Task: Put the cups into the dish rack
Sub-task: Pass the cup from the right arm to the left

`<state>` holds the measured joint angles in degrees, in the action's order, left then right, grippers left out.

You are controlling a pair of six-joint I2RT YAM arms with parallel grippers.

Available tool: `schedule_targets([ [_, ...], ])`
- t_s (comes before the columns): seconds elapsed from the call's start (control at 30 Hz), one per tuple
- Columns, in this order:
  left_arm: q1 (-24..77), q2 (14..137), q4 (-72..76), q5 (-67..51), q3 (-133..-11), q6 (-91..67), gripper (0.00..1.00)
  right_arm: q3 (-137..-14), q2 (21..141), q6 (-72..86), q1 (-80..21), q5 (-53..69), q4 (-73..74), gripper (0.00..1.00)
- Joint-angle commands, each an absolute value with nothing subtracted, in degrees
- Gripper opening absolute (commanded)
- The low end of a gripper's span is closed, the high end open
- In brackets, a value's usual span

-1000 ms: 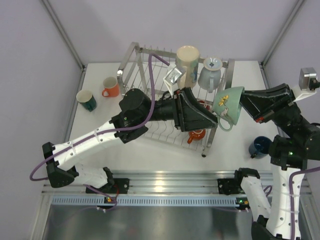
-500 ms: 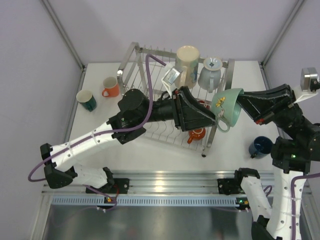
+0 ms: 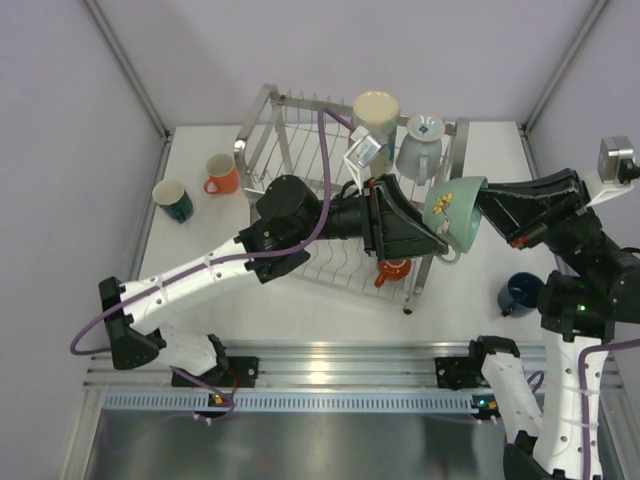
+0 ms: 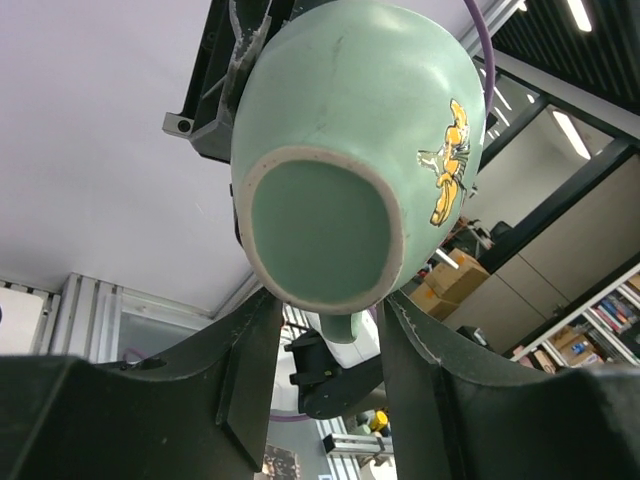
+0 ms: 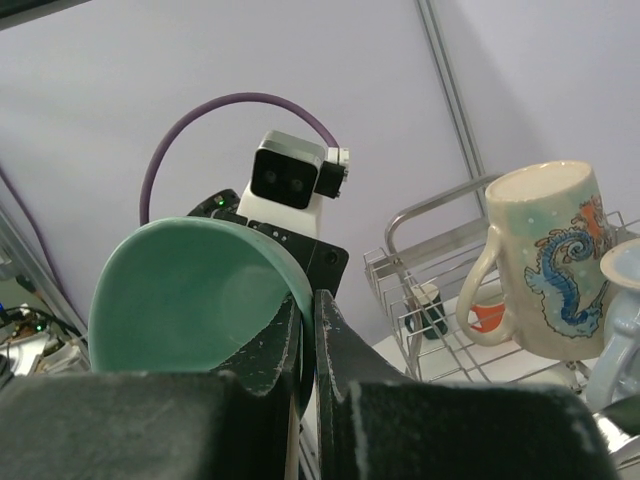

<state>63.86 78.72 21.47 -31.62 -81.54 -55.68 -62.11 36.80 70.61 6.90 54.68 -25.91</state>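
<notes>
A mint cup [image 3: 455,210] with a yellow print hangs in the air at the right end of the dish rack [image 3: 262,112]. My right gripper [image 3: 480,205] is shut on its rim [image 5: 300,285], one finger inside and one outside. My left gripper [image 3: 437,238] reaches across the rack to the cup's underside [image 4: 325,225]. Its jaws stand open on either side of the cup's foot, with the handle [image 4: 345,325] in the gap. Whether they touch the cup I cannot tell. In the rack's top tier stand a cream printed mug [image 3: 375,118] and a pale blue-grey cup [image 3: 420,148].
An orange cup [image 3: 392,270] lies in the rack's lower tier under my left arm. On the table left of the rack stand an orange cup [image 3: 220,173] and a teal cup [image 3: 173,200]. A navy cup [image 3: 520,292] sits at the right by my right arm.
My left arm has pushed right, bringing its jaws up to the mint cup's base. The right gripper held the cup still.
</notes>
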Motion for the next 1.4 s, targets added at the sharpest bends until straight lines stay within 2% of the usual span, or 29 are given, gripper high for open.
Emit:
schedule_targets([
  [0.0, 64.07, 79.36, 28.39, -34.36, -83.76, -58.44, 0.48, -61.17, 36.47, 71.46, 6.24, 51.51, -30.94, 0.0],
  [0.67, 65.74, 81.12, 32.78, -35.51, -83.85, -63.1, 0.4, -57.13, 35.77, 71.28, 5.27, 50.45, -33.22, 0.0],
  [0.77, 65.74, 81.39, 32.7, -35.51, -83.76, -63.11, 0.32, -56.51, 35.42, 71.28, 5.19, 50.36, -33.22, 0.0],
  [0.8, 65.83, 81.39, 32.78, -35.42, -83.67, -63.19, 0.23, -56.34, 35.33, 71.28, 5.1, 50.36, -33.22, 0.0],
  [0.87, 65.83, 81.39, 32.78, -35.25, -83.5, -63.37, 0.13, -56.07, 35.07, 71.37, 5.01, 50.36, -32.87, 0.0],
  [0.9, 66.0, 81.21, 32.78, -35.07, -83.41, -63.37, 0.01, -55.99, 34.89, 71.28, 5.01, 50.36, -32.78, 0.0],
  [1.03, 66.44, 79.99, 32.7, -34.81, -82.18, -63.19, 0.0, -55.81, 34.1, 71.02, 4.92, 50.36, -32.26, 0.0],
  [1.1, 66.45, 79.02, 32.78, -34.63, -80.51, -62.58, 0.0, -55.9, 33.58, 69.97, 4.92, 50.62, -30.95, 0.04],
  [1.17, 66.53, 77.26, 32.78, -34.98, -78.59, -61.44, 0.0, -56.51, 33.31, 68.65, 4.92, 50.8, -29.01, 0.14],
  [1.37, 66.53, 73.57, 28.4, -37.35, -74.71, -58.19, 0.0, -57.31, 32.7, 66.01, 4.92, 51.24, -25.66, 0.32],
])
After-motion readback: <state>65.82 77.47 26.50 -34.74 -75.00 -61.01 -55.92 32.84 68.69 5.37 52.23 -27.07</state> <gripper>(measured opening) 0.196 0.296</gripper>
